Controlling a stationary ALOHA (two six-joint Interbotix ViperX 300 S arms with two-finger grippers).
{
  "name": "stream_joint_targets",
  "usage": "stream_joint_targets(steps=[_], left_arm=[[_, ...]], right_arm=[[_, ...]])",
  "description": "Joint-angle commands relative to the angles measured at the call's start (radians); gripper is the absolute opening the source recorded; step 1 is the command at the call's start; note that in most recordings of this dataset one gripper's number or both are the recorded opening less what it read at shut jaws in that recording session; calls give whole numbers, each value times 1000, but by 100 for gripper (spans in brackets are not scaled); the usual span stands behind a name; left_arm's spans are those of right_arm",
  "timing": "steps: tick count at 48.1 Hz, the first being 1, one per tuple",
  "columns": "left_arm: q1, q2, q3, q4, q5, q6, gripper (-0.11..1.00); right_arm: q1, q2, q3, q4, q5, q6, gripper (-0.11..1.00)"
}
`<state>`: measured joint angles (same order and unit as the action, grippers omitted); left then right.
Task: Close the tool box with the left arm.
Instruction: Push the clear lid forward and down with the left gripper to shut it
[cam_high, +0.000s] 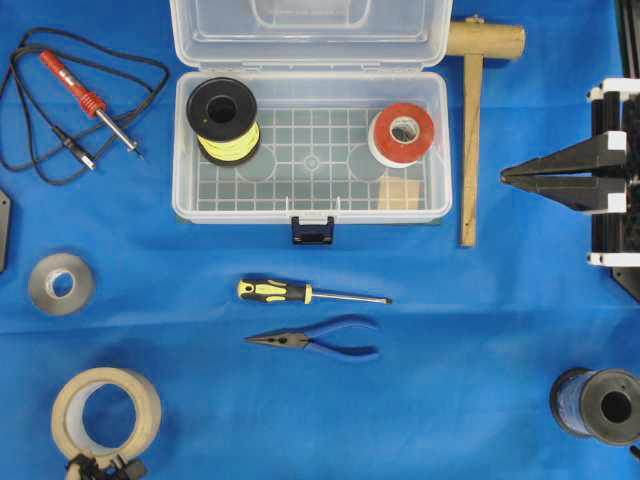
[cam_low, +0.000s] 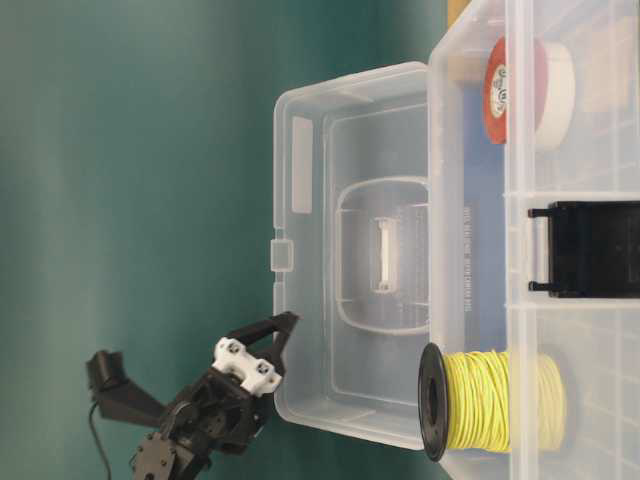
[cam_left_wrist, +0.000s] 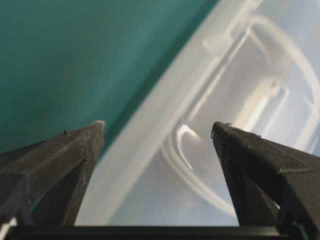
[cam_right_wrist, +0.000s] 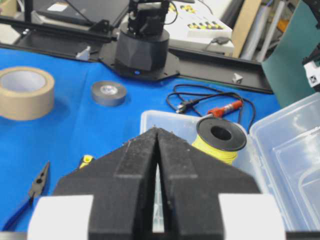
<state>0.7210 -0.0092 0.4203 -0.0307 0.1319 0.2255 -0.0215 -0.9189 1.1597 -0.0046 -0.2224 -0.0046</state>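
clear plastic tool box (cam_high: 311, 150) sits open at the top middle of the blue cloth (cam_high: 200, 400), lid raised, holding a yellow wire spool (cam_high: 224, 121) and red tape roll (cam_high: 402, 134). the left gripper (cam_left_wrist: 157, 131) hangs behind the lid with fingers apart. the right gripper (cam_high: 512, 176) rests right of the box, fingers pressed together.

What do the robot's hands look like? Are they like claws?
A bit! Each hand is matte black, with two pointed, wedge-shaped fingers. The right hand has white brackets behind its fingers. The left hand looks the same, with rough, grainy black fingers.
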Motion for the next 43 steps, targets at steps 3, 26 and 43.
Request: stream_joint_targets(steps=[3, 26, 43], left_arm=[[-26, -11, -34, 2, 67, -3, 93], [-172, -152, -15, 2, 201, -6, 93], [-279, -305, 115, -8, 221, -63, 93]], right_arm=[[-2, 6, -14, 2, -3, 2, 0], [-6, 9, -14, 2, -3, 0, 0], [-20, 6, -14, 2, -3, -3, 0]])
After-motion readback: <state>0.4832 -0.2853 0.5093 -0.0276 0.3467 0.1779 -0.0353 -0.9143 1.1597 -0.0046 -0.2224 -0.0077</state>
